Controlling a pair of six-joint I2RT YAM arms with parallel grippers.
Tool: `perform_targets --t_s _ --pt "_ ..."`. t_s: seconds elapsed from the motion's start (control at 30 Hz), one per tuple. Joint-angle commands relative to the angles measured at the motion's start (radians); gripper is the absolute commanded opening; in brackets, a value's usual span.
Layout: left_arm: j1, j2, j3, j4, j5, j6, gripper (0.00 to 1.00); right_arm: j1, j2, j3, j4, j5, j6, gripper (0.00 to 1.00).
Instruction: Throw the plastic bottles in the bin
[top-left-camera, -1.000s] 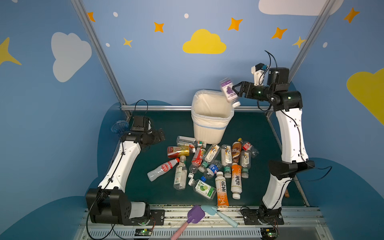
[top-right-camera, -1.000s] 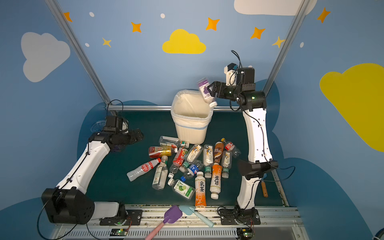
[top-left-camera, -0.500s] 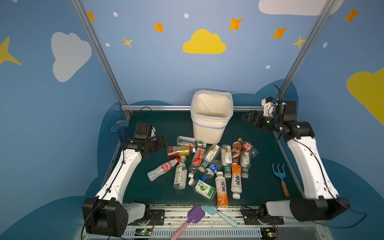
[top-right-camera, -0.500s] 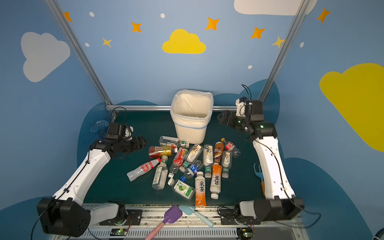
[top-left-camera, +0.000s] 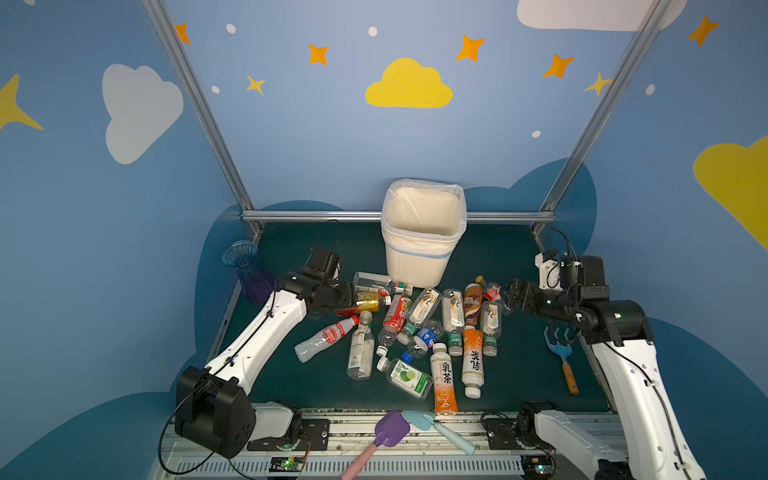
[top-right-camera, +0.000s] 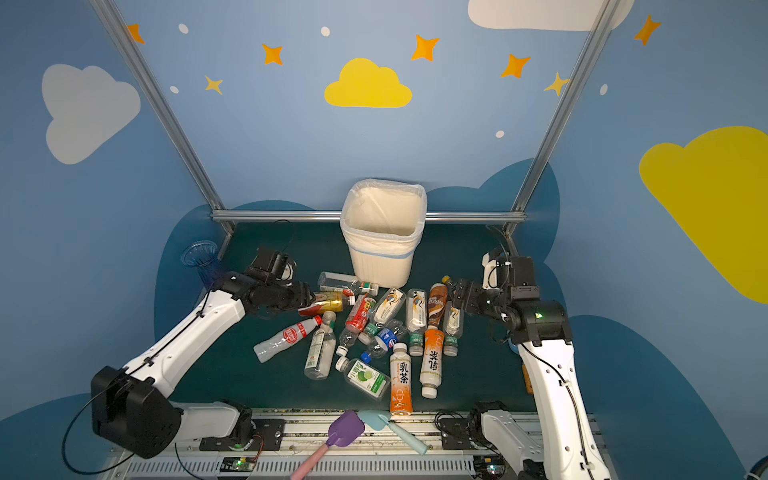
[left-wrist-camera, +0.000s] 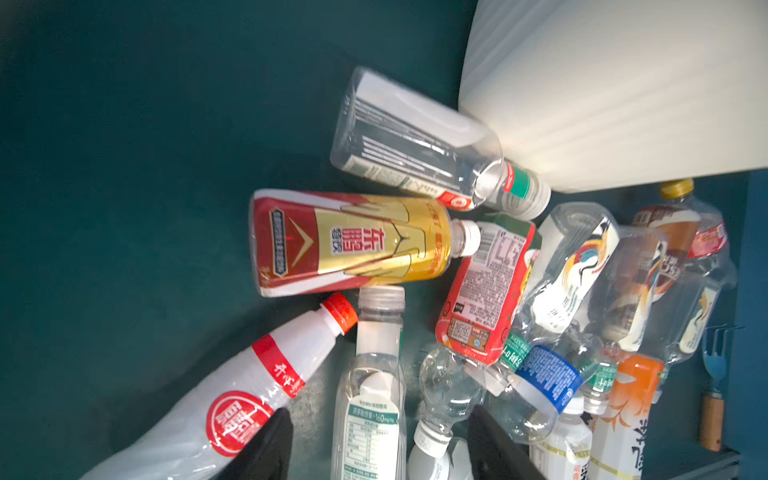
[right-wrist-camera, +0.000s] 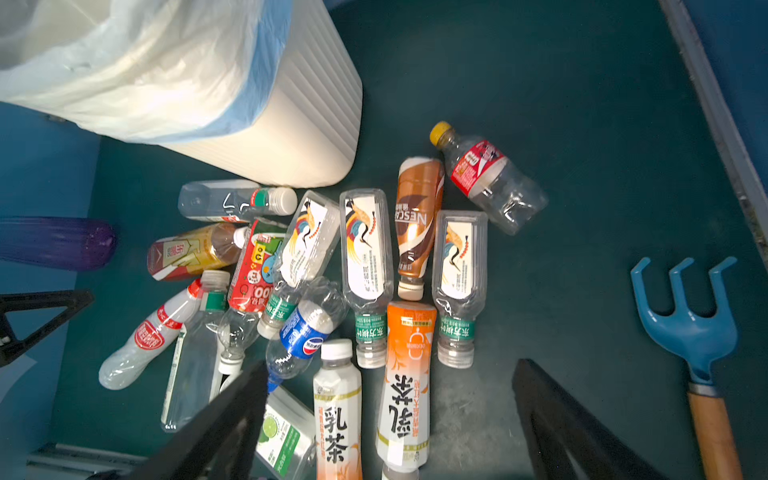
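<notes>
Several plastic bottles (top-left-camera: 415, 328) lie in a heap on the green mat in front of the off-white bin (top-left-camera: 419, 253), which stands at the back. My left gripper (top-left-camera: 351, 300) is low at the heap's left edge, just short of the base of a red and gold bottle (left-wrist-camera: 353, 243). Its jaws stand partly apart with nothing between them in the left wrist view (left-wrist-camera: 378, 415). My right gripper (top-left-camera: 509, 293) hangs open at the heap's right edge beside a clear red-labelled bottle (right-wrist-camera: 486, 178). It is empty.
A blue-purple vase (top-left-camera: 247, 270) stands at the mat's left edge behind my left arm. A blue rake (top-left-camera: 561, 353) lies on the right of the mat. Purple (top-left-camera: 390, 428) and light-blue (top-left-camera: 432, 424) shovels lie on the front rail.
My right arm swung down from above the bin to the heap's right edge; the purple-labelled bottle at its jaws is gone. My left gripper moved to the red and gold bottle, its jaws narrowing.
</notes>
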Motion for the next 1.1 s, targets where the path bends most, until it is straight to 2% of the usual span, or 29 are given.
perform_targets --t_s 0.0,0.23,0.47,0.87,1.07 --pt "-0.051 -0.049 -0.052 -0.053 -0.059 -0.099 0.65 0.006 -0.034 -0.051 -0.054 -0.096 0.006 0.91" --pt "-0.193 -0.122 -0.150 -0.093 -0.116 -0.238 0.65 0.040 -0.077 -0.131 -0.070 -0.172 0.026 0.90" --pt "-0.223 -0.184 -0.260 -0.046 -0.122 -0.345 0.68 0.085 -0.099 -0.185 -0.072 -0.190 0.026 0.90" --pt "-0.222 -0.075 -0.280 0.058 -0.052 -0.344 0.71 0.157 -0.130 -0.206 -0.049 -0.204 0.072 0.90" --pt "-0.213 0.033 -0.248 0.038 -0.027 -0.293 0.76 0.195 -0.115 -0.192 -0.042 -0.188 0.080 0.90"
